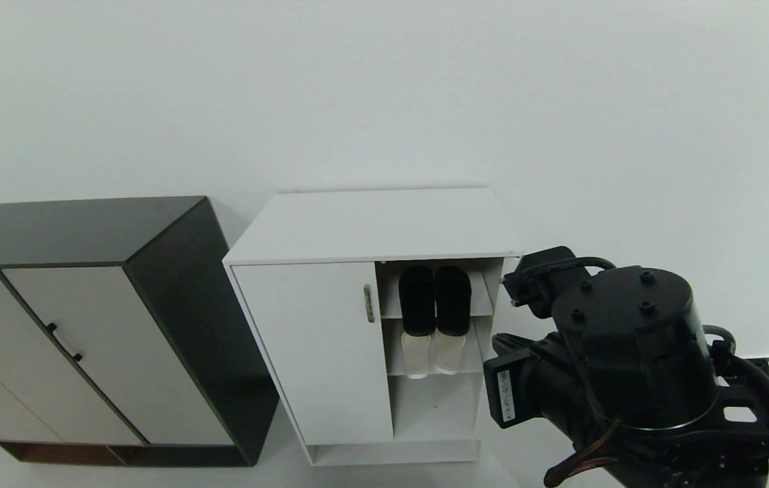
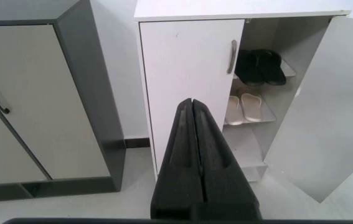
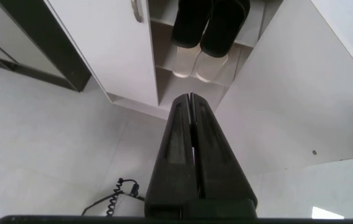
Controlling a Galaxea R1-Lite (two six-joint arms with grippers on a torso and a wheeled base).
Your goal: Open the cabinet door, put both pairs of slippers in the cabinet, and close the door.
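Ahead of the jaws stands a plain white cabinet (image 1: pixel 310 352) with a silver-grey handle (image 1: pixel 369 303), holding black slippers (image 1: pixel 435 299) above cream-white slippers (image 1: pixel 432 352). Beside it, a second cabinet (image 1: pixel 188 298) is charcoal with pale grey doors (image 1: pixel 113 352) and black handles (image 1: pixel 62 342). The left gripper (image 2: pixel 192 106) and right gripper (image 3: pixel 192 99) are matte black.

Cabinet (image 1: pixel 371 224) centre frame, right half open. Bottom compartment (image 1: pixel 435 407) free. Black slippers (image 1: pixel 435 298) block the upper level, white slippers (image 1: pixel 432 352) the middle. Left door (image 1: pixel 317 352) shut. Open door (image 2: pixel 332 106) swung out, walls off the right side. Dark cabinet (image 1: pixel 181 305) lower left.
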